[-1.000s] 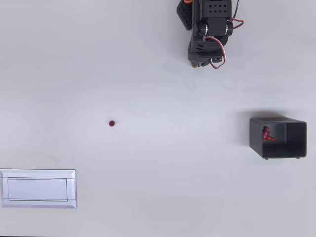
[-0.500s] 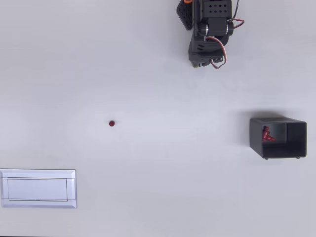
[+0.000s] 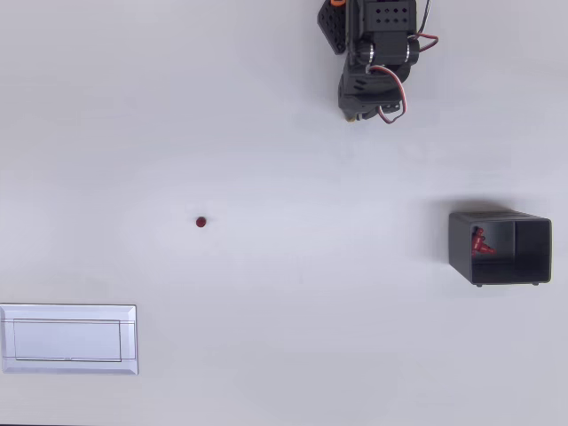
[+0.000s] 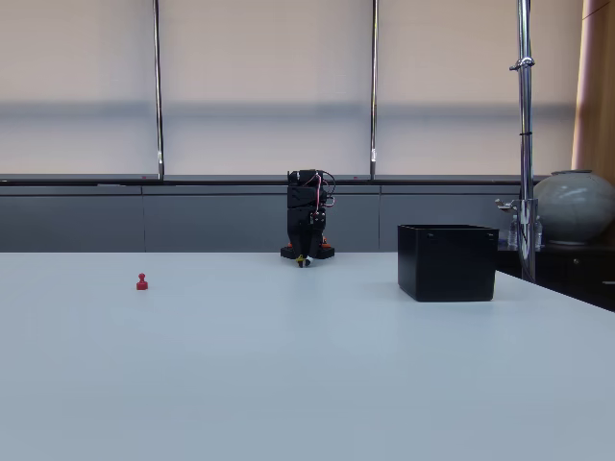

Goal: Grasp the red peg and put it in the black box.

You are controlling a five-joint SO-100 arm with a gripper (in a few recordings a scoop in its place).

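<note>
Red peg [image 3: 201, 222] stands well apart from the folded claw [image 3: 353, 114].

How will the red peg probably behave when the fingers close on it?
The red peg stands upright and is tiny, so it likely tips at a slight nudge. Its round top may slip between the fingers. It is probably stiff and light, like the ones lying in the black box.

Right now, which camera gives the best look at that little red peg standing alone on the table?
The fixed view: seen from the side, the red peg stands upright, round head above a wider base, well left of the black box. In the overhead view it is just a dark red dot on the table.
</note>
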